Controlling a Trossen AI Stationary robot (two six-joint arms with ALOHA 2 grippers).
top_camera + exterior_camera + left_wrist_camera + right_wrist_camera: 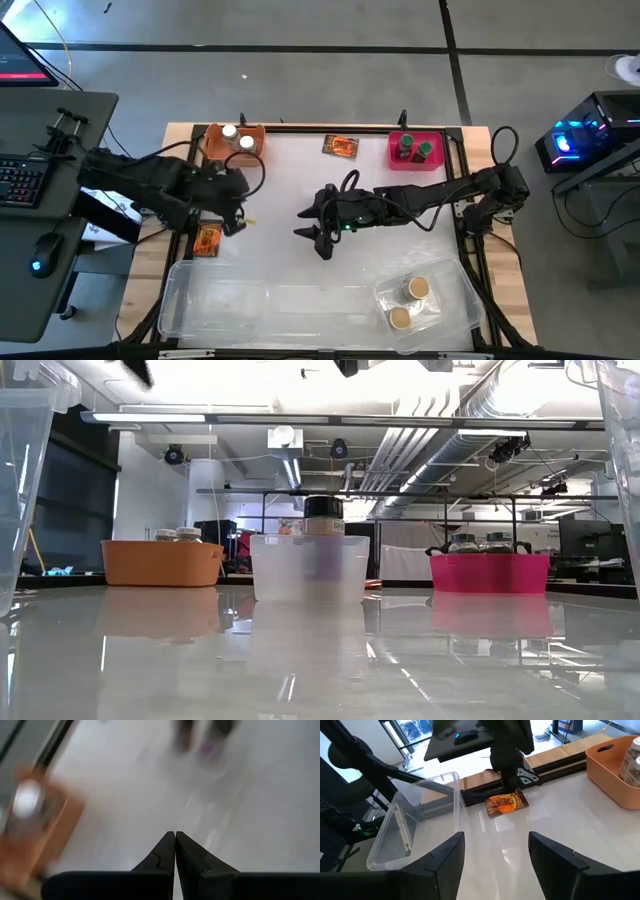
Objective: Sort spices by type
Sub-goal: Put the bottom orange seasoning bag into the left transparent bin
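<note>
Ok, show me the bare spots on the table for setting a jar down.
Free: the white tabletop between the orange bin and pink bin, apart from one orange-brown packet. Crowded: centre, under the open right end effector; the clear plastic trays line the near edge.

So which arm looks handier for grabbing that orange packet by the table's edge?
Probably the left: its shut gripper hovers right beside the packet, while the open right gripper sits farther off, mid-table.

overhead, table-level, two wrist views
</note>
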